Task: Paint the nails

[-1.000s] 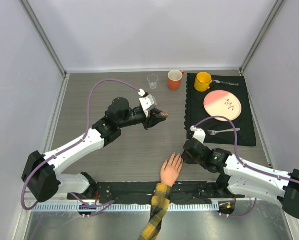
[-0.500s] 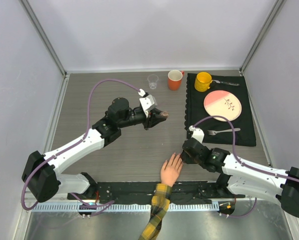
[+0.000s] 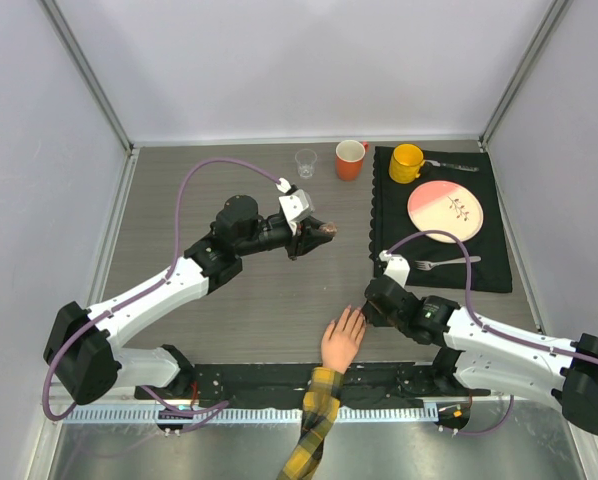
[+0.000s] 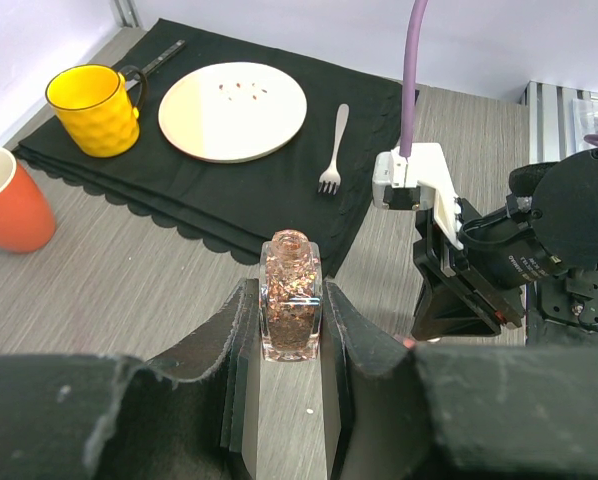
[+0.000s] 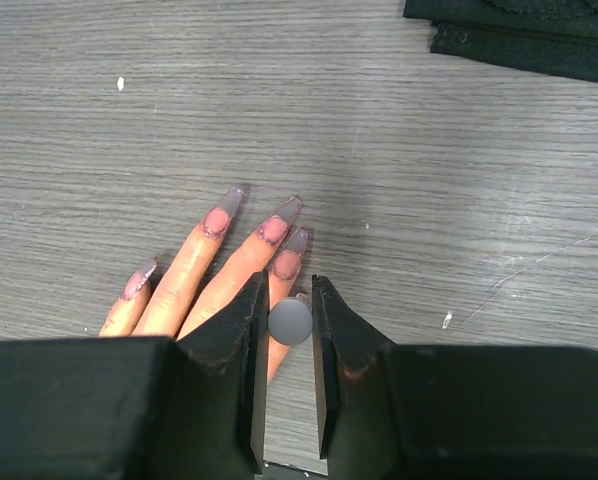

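Though four nails (image 5: 274, 230) of the fake hand (image 3: 342, 340), which lies flat at the worktop's (image 3: 249, 320) near edge, show pink near their bases, the tips look bare and the thumb is hidden. I judge the job partway. My right fingers (image 5: 290, 300) pinch the grey brush cap (image 5: 290, 322) over them. My left fingers (image 4: 291, 298) clamp the uncapped bottle (image 4: 292, 330), nearly full of coppery glitter polish.

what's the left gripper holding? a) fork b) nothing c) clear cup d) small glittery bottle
D: the left wrist view shows the left gripper shut on the bottle, while the fork lies on the mat and the cup stands apart at the far side of the table.
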